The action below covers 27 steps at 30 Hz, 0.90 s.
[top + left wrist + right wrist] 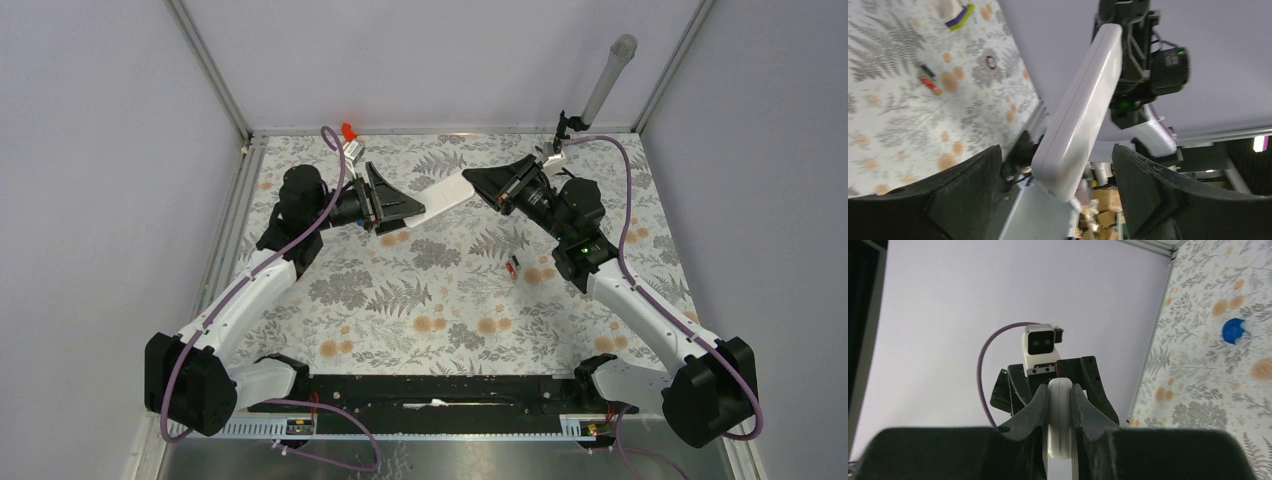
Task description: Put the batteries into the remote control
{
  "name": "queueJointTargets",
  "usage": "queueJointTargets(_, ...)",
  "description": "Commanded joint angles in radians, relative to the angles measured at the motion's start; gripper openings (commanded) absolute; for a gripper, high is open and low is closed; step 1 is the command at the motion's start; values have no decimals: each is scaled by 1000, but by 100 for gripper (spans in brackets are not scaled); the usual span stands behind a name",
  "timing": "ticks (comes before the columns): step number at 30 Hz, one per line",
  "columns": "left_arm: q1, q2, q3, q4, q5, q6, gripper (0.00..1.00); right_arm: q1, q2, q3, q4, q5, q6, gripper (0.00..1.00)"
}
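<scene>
The remote control (445, 194) is a slim white handset held up in the air between the two arms. My right gripper (472, 180) is shut on one end of it; in the right wrist view its fingers (1040, 402) press both flat sides of the remote control (1059, 415). My left gripper (410, 208) is open around the other end. In the left wrist view the remote control (1083, 110) hangs between the wide jaws of that gripper (1055, 150) with a gap on each side. The batteries (513, 267), black with red, lie together on the mat (929, 80).
A red piece (348, 130) and a grey tube (610, 80) are at the back edge. A blue piece (1233, 331), a small ring (991, 61) and a yellow-green bar (960, 15) lie on the fern-patterned mat (400, 300). Walls enclose the table on three sides.
</scene>
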Motion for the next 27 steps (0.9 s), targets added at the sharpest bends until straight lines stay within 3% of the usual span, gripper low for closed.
queueJointTargets(1,-28,-23,-21,289,-54,-287,81,4,27,15,149,5,121,0)
queueJointTargets(9,-95,-5,-30,471,-146,-519,59,5,28,-31,203,20,155,0)
queueJointTargets(14,-112,-17,-53,473,-187,-529,40,5,1,-81,224,56,154,0)
queueJointTargets(19,-114,-11,-37,445,-173,-466,0,4,-12,-63,183,11,86,0)
queueJointTargets(20,-112,-8,-25,420,-165,-435,0,4,-15,-53,157,-14,40,5)
queueJointTargets(22,-111,2,16,355,-125,-350,0,3,-27,-28,95,-71,-77,40)
queueJointTargets(23,-111,7,43,306,-101,-302,0,0,-33,-12,56,-104,-136,64)
queueJointTargets(24,-111,14,68,251,-70,-255,0,0,-35,3,29,-142,-190,76)
queueJointTargets(27,-109,39,150,75,23,-117,0,-3,-17,62,-23,-346,-317,90)
